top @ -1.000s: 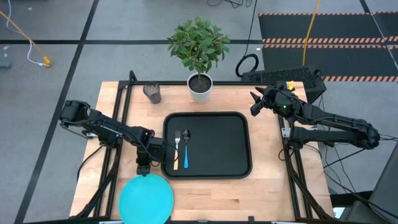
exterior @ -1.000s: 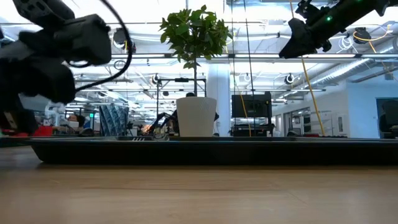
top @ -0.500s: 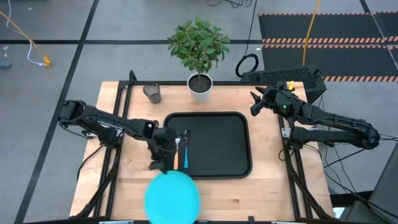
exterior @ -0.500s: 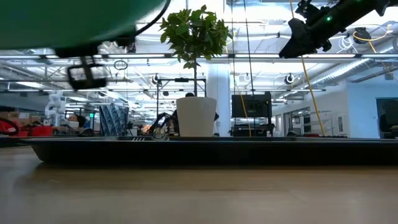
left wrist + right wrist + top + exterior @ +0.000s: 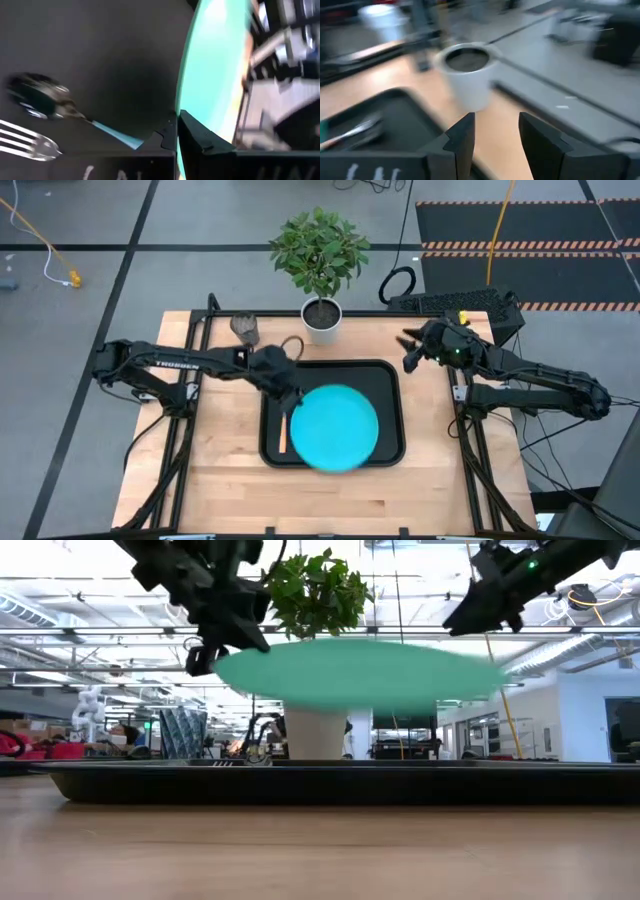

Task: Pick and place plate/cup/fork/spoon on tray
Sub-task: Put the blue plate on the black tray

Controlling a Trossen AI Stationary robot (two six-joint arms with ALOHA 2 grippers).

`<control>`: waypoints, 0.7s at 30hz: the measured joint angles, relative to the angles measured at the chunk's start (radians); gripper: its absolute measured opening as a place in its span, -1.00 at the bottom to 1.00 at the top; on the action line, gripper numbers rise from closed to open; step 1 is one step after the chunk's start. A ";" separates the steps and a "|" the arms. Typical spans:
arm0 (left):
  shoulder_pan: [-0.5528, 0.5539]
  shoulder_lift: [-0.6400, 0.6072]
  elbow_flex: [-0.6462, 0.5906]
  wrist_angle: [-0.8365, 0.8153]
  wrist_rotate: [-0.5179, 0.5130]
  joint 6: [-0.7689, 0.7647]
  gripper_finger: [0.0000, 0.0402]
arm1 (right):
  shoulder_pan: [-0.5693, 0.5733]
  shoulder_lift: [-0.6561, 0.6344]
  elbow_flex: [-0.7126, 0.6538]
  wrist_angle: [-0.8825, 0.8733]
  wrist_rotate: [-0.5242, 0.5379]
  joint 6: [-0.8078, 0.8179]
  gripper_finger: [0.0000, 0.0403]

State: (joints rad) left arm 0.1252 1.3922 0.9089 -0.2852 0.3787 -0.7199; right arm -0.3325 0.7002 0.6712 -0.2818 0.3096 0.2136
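Observation:
The turquoise plate hangs over the black tray, with my left gripper shut on its rim; the low view shows the plate well above the tray. The spoon and the fork's tines lie on the tray floor below. In the high view the fork's orange handle shows beside the plate, which covers the spoon. The dark cup stands on the table at the far left. My right gripper waits open beyond the tray's far right corner. My left gripper pinches the plate's rim between its two fingers, one on each face, at the plate's far left edge. The fingers come from the table's left, slanting down. The plate is lifted clear of the tray and lies about level.
A white pot with a green plant stands at the table's far edge, just behind the tray, and shows close in front of my right gripper. Bare wood lies between the tray and the near edge.
My left gripper has risen and swung from the table's near left corner toward the far right, over the tray, tipping up toward level as it went. The plate has come with it, lifted off the table and now hanging above the tray.

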 joint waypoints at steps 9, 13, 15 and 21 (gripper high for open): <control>0.121 0.000 -0.001 0.042 0.047 -0.008 -1.00 | 0.000 0.000 -0.037 -0.021 -0.356 0.100 -0.29; 0.146 0.000 -0.001 0.135 0.089 -0.017 -1.00 | 0.000 0.001 -0.106 0.007 -0.383 0.131 -0.29; 0.159 0.000 -0.001 0.155 0.099 -0.017 -1.00 | 0.000 0.001 -0.118 0.042 -0.404 0.147 -0.29; 0.191 0.000 -0.001 0.126 0.101 0.005 -1.00 | 0.014 -0.001 -0.119 0.098 -0.422 0.190 -0.29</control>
State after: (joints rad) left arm 0.3161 1.3926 0.9077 -0.1596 0.4793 -0.7148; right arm -0.3187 0.6990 0.5522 -0.1834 -0.1128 0.4033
